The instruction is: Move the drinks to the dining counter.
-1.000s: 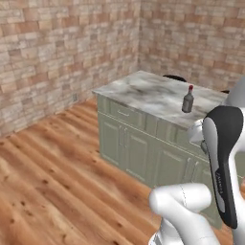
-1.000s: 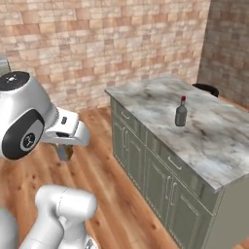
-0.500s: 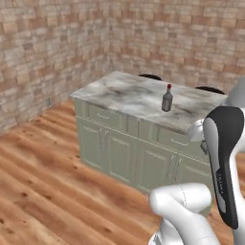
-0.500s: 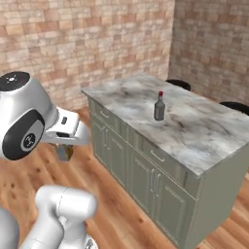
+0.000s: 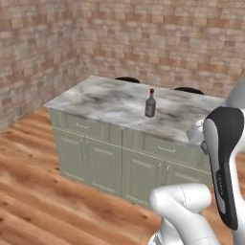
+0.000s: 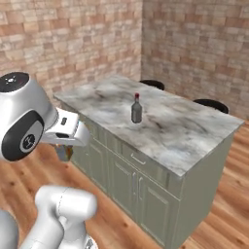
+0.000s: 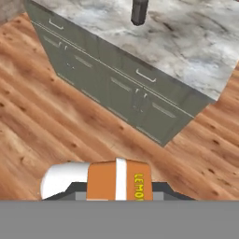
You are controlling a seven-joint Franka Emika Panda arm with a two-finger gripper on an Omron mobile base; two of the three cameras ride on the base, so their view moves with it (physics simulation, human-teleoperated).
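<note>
Meanwhile, claw [image 7: 119, 193] grips orange can [image 7: 119, 179] (bottle [image 5: 150, 103] on island [image 5: 110, 103]).

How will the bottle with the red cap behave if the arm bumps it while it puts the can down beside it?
The bottle stands upright, tall for its small base, so a knock near the cap would probably tip it. On the smooth marble dining counter a low push would likely slide it. Once on its side, its round body could roll. It looks like glass, so possibly fragile.

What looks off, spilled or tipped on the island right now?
Nothing stands out. The bottle stands upright on the marble island, red cap on, no spill around it. The orange can sits between the hand's fingers.
</note>
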